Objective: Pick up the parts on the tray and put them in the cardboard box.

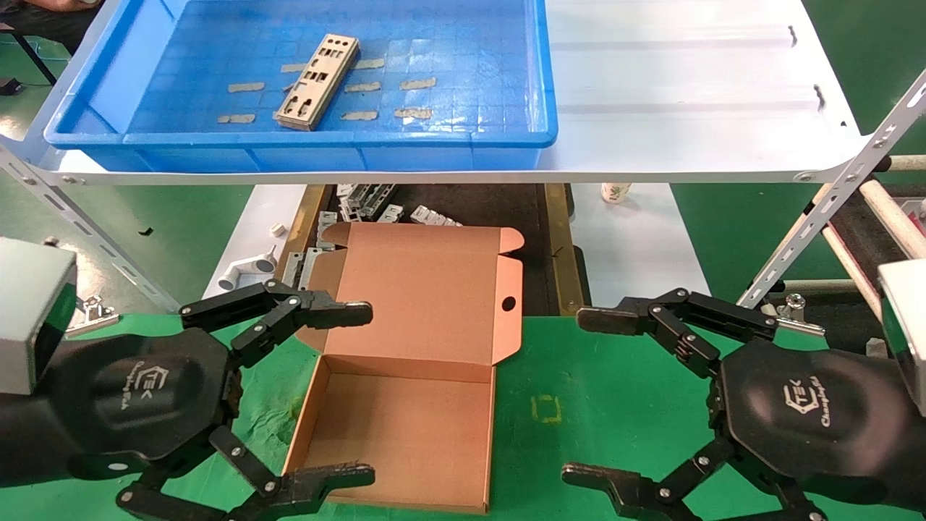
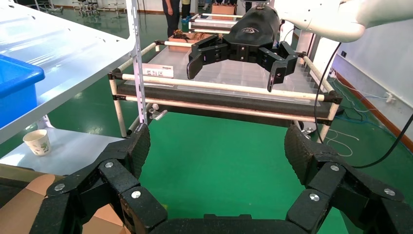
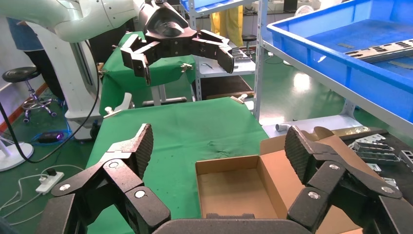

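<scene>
While both arms hang low over the green worktop, I read the head view as the start of the reach step: nothing is held. My left gripper (image 1: 354,394) stands with its fingers spread wide, straddling the near-left corner of the cardboard box (image 1: 405,427), which lies open and bare inside, lid thrown back toward the shelf. My right gripper (image 1: 589,394) is equally wide open, off the box's right edge, over bare cloth. One part (image 1: 316,82) lies flat on the floor of the tray (image 1: 304,137), left of centre among tan tape strips; its long axis runs from the near edge toward the far edge, the far end leaning slightly to my right. The tray sits on the left part of the white shelf (image 1: 687,94), above and beyond the box. I judge the next move calls for one arm to rise over the tray's near wall and turn its jaws across the plate's short width.

Left wrist view: the left gripper's fingers (image 2: 131,148) stand well apart, empty; the right gripper (image 2: 233,68) shows farther off, also open. A corner of the tray (image 2: 17,90) shows on the shelf.

Right wrist view: the right gripper's fingers (image 3: 304,151) are spread with nothing between; the box (image 3: 234,187) lies just beyond them, and the part (image 3: 384,48) rests in the tray (image 3: 336,63).
</scene>
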{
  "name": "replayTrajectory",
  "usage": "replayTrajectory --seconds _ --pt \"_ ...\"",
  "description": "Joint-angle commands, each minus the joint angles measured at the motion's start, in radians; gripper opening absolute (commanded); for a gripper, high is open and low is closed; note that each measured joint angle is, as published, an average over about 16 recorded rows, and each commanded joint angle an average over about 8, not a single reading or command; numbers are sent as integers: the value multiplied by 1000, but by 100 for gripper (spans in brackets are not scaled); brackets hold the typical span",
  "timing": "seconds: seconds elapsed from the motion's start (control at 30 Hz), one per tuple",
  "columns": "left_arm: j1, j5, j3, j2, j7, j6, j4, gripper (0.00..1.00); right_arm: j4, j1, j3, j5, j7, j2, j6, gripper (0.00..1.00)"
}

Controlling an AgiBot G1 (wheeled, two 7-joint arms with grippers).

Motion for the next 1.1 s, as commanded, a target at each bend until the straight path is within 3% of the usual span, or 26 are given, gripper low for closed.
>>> replayTrajectory --seconds 0.03,0.27,0.67,1.1 --pt "1 -4 -2 1 -1 -3 1 100 0 0 0 0 0 0 0 0" --pt "-103 61 5 69 -7 -133 73 100 0 0 0 0 0 0 0 0" --pt "-448 413 126 251 7 -427 376 100 0 0 0 0 0 0 0 0" --pt "-706 586 214 425 36 -535 803 100 0 0 0 0 0 0 0 0"
